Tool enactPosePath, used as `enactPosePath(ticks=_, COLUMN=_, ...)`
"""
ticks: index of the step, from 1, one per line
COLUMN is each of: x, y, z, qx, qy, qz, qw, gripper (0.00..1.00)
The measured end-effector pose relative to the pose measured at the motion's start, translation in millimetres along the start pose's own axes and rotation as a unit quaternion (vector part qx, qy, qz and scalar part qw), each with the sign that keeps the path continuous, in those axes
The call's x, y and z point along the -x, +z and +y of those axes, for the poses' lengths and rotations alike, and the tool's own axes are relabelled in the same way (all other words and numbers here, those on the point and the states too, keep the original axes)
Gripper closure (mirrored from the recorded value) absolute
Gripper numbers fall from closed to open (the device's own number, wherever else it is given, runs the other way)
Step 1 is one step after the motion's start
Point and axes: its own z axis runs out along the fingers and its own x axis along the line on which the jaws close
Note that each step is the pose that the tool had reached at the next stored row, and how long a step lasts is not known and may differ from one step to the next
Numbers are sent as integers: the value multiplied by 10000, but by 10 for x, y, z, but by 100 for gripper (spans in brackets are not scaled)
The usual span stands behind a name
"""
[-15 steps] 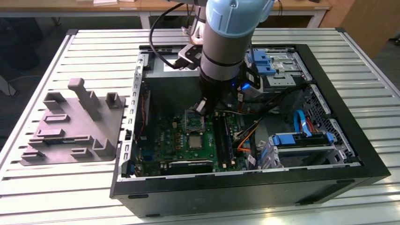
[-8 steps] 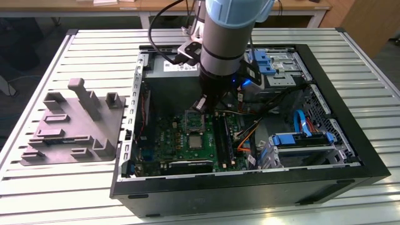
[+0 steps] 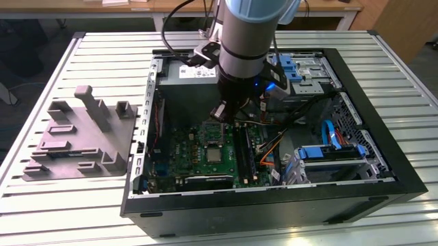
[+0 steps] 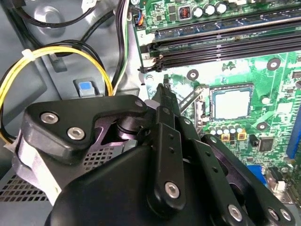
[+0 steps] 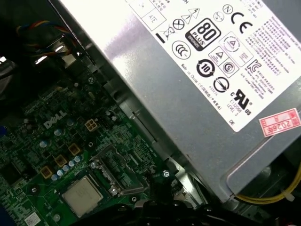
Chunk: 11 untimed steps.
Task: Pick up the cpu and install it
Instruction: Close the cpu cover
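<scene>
- Bench (image 3: 82, 215): pale slatted top carrying all items.
- Computer case (image 3: 383, 169): black, open-sided, lying flat at the centre.
- Grey metal box (image 5: 197, 94): white-labelled, at the case's far end, just beside the motherboard.
- Grey fixture (image 3: 82, 138): moulded, on the exterior view's left, apart from the case.
- Motherboard (image 3: 198, 154): green, inside the case.
- Tool (image 3: 220, 114): hangs above the motherboard's far edge, near the socket; fingers clenched together, grasping nothing.
- Cpu (image 3: 213, 154): silver square, lying flat in the motherboard socket, as both wrist views (image 4: 231, 104) (image 5: 82, 195) show.
</scene>
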Motion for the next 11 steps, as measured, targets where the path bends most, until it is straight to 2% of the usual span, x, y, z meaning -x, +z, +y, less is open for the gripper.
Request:
enactPosePath(ticks=3, x=0, y=-17, z=6, qx=-21, qy=-26, qz=30, qw=10000, gripper=89)
enactPosePath(ticks=11, x=3, y=-63, z=19, qx=-43, qy=-103, qz=66, qw=9999, gripper=89)
